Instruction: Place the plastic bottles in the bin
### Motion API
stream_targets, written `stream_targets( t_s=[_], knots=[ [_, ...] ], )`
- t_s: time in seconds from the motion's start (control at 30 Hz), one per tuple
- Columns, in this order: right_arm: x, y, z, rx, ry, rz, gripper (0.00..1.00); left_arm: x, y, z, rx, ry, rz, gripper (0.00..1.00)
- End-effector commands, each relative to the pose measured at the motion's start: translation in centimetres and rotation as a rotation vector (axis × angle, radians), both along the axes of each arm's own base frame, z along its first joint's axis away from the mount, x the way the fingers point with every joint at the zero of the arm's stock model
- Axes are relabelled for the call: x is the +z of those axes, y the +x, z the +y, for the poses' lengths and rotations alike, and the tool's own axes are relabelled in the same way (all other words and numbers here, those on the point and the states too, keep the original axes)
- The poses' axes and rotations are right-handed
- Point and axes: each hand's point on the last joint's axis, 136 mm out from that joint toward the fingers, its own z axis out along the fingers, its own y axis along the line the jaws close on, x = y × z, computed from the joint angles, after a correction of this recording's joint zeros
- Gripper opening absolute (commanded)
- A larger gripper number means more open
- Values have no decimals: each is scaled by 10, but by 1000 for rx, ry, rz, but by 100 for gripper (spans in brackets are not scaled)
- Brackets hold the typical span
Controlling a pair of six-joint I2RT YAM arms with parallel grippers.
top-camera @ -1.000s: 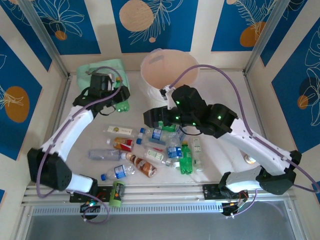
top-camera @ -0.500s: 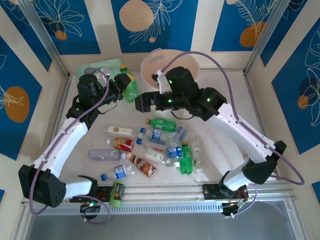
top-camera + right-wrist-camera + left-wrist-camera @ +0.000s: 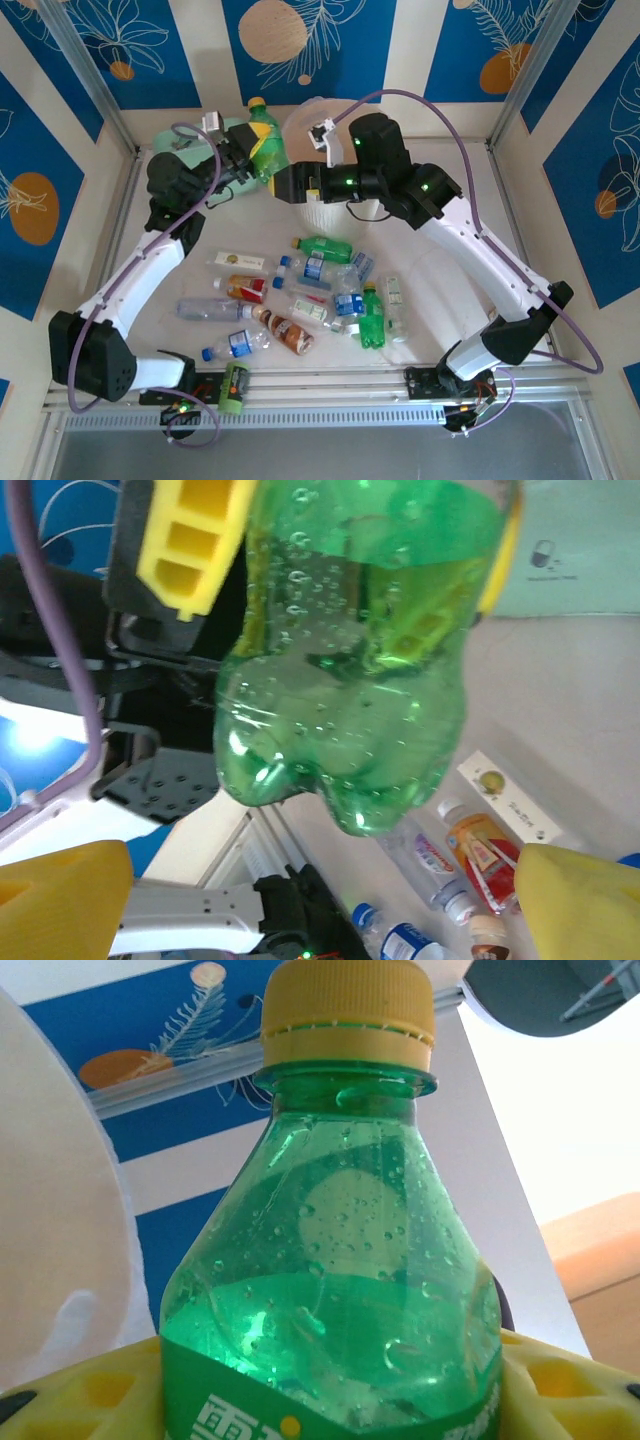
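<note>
My left gripper (image 3: 252, 157) is shut on a green plastic bottle (image 3: 263, 137) with a yellow cap, held upright in the air just left of the bin (image 3: 300, 116). In the left wrist view the bottle (image 3: 330, 1260) stands between my yellow fingers (image 3: 85, 1400). My right gripper (image 3: 284, 184) hangs open right beside and below it. From the right wrist, the bottle's base (image 3: 340, 720) hangs ahead of that gripper (image 3: 320, 900), whose fingertips (image 3: 60, 900) are spread wide and hold nothing. Several more plastic bottles (image 3: 310, 290) lie on the table.
A mint-green pouch (image 3: 190, 135) lies at the far left behind the left arm. The right arm covers most of the bin's mouth. A green bottle (image 3: 325, 245) lies at the top of the pile. Blue patterned walls close in the table.
The left gripper has carried the green bottle up and right, toward the bin. The right gripper has moved a little left and up, beside the held bottle.
</note>
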Motion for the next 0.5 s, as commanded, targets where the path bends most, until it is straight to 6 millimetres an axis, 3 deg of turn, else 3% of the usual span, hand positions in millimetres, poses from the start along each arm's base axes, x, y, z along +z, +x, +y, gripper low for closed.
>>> stream_targets(
  t_s=[0.0,0.2,0.47],
  knots=[
    [24,-4,7,55,80,-13,97,25,-22,-5,-76,-56,-108,57],
    [30,5,11,54,104,-5,95,31,-34,-19,-167,-87,-144,57],
    [29,7,16,62,104,1,89,33,-38,-25,-191,-104,-157,57]
  ],
)
